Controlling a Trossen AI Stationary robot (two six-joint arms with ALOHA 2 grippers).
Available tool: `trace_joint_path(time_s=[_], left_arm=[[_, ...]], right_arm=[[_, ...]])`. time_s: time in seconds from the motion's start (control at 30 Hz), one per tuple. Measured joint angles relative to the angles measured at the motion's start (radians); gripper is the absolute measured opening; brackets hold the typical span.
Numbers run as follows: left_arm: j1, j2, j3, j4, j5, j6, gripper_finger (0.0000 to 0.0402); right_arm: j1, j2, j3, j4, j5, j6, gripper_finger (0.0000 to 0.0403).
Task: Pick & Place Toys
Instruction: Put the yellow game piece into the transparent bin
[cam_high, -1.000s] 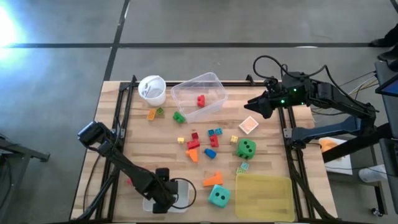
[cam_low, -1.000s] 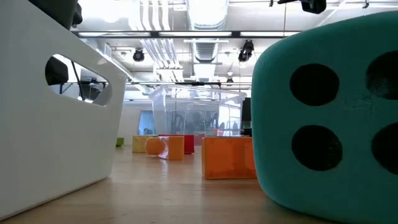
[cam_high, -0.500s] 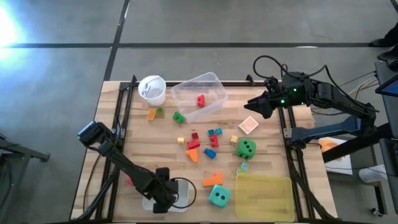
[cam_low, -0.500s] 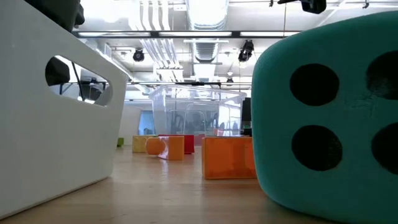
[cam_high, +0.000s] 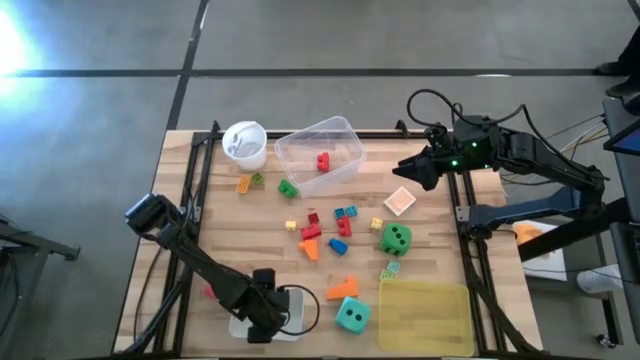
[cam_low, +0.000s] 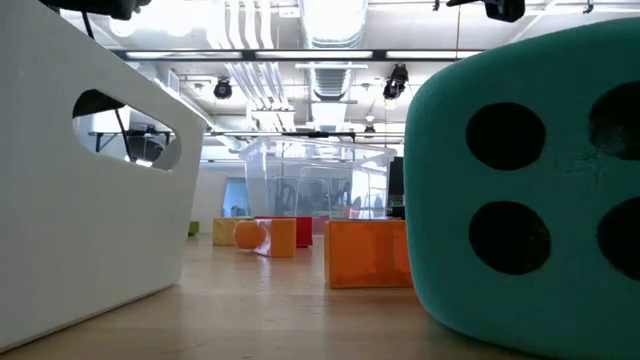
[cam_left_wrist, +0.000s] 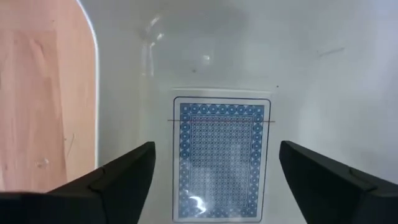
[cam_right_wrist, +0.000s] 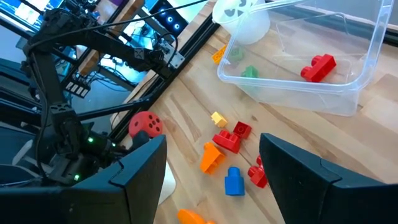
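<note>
Hovering wide-jawed over the blue-backed playing card (cam_left_wrist: 221, 158) in the white tray (cam_high: 292, 296), the left gripper (cam_high: 262, 322) should lift clear — toy blocks (cam_high: 320, 232) lie mid-surface; the right gripper (cam_high: 413, 170) waits open.

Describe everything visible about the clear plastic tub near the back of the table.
The clear plastic tub is a transparent rectangular bin with rounded corners and a thicker rim, lidless and upright on the wooden table, set at a slant to its edges. A single red block lies inside. The white cup stands just beside it; a green block lies in front. No end effector touches it.
</note>
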Motion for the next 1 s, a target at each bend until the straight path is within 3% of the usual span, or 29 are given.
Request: trace_joint_path(time_s=[0.43, 0.7, 0.83, 1.0], left_arm=[[0.072, -0.012, 0.179, -0.195, 0.005, -0.003, 0.0358], [0.169, -0.102, 0.186, -0.283, -0.098, -0.046, 0.0358], [0.228, -0.130, 0.185, -0.334, -0.162, 0.060, 0.0358], [0.331, -0.129, 0.161, -0.337, -0.170, 0.191, 0.0358]], right_arm=[[0.000, 0.000, 0.000, 0.000, 0.000, 0.002, 0.0250], [0.000, 0.000, 0.000, 0.001, 0.000, -0.004, 0.0250], [0.000, 0.000, 0.000, 0.001, 0.000, -0.009, 0.0250], [0.000, 0.000, 0.000, 0.001, -0.001, -0.024, 0.0250]])
